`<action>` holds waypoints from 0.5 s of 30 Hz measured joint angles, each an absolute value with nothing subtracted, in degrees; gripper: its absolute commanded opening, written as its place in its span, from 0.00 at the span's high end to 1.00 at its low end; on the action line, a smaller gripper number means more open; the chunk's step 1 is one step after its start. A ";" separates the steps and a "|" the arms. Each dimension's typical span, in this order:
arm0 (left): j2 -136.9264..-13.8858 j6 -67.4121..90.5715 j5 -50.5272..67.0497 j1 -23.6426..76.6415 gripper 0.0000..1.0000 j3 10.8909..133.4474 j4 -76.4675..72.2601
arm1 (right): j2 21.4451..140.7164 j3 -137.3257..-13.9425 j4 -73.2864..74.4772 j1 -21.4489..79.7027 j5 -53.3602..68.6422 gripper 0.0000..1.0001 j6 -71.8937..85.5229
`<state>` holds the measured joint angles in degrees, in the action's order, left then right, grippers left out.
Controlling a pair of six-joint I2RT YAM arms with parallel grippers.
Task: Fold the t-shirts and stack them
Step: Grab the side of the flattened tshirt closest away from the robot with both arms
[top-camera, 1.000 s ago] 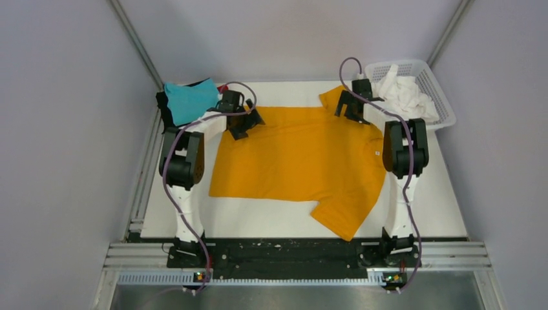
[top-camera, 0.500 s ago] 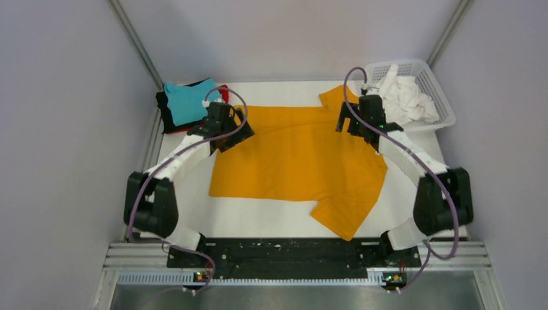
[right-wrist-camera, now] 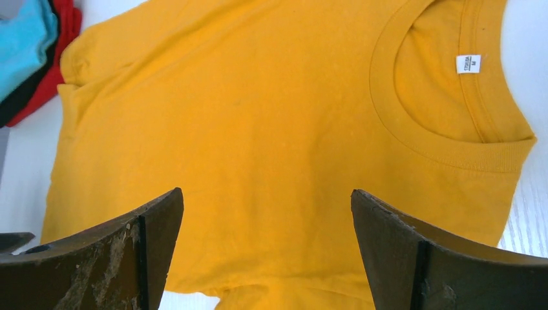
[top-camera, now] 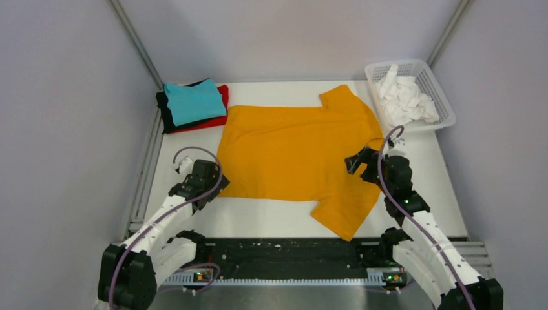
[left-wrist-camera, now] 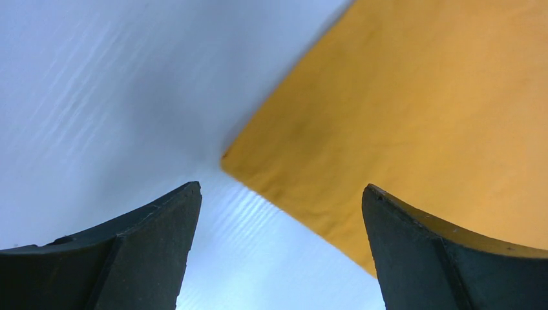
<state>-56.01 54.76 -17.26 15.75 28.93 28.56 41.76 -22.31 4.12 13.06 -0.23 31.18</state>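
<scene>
The mustard-orange t-shirt (top-camera: 291,152) lies spread flat in the middle of the white table (top-camera: 258,219). Its collar (right-wrist-camera: 413,129) is toward the right arm, its hem toward the left, and its near sleeve (top-camera: 342,216) juts out toward the arm bases. In the far left corner a teal t-shirt (top-camera: 194,100) sits folded on top of a black t-shirt (top-camera: 163,110) and a red t-shirt (top-camera: 216,119).

The left gripper (top-camera: 216,186) hangs just over the near hem corner (left-wrist-camera: 227,156) with its jaws apart, and that corner shows between the fingers. The right gripper (top-camera: 357,161), also parted and holding nothing, hovers over the chest just short of the collar.

The step in hand appears to be taking hold for the first fold. It would go best if the left jaws close on both layers right at the hem corner. The right gripper should shift to the near shoulder seam beside the sleeve, so both grips sit on one line. Lifting together with the fabric taut between them should give a straight crease. The sleeve probably needs tucking in so it does not trail.

A white lattice basket (top-camera: 446,116) holding white cloth (top-camera: 407,97) stands at the far right, close beside the shirt's far shoulder.
</scene>
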 measured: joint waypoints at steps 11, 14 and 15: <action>-56.95 59.70 -19.92 15.22 0.38 23.33 22.79 | 38.13 -21.74 4.67 13.06 2.44 0.01 32.25; -59.66 60.23 -20.62 15.00 0.58 23.64 20.56 | 39.20 -21.74 5.34 13.06 2.24 0.01 32.23; -60.55 60.38 -20.75 14.98 0.64 23.86 19.88 | 39.55 -21.74 5.56 13.06 2.17 0.01 32.23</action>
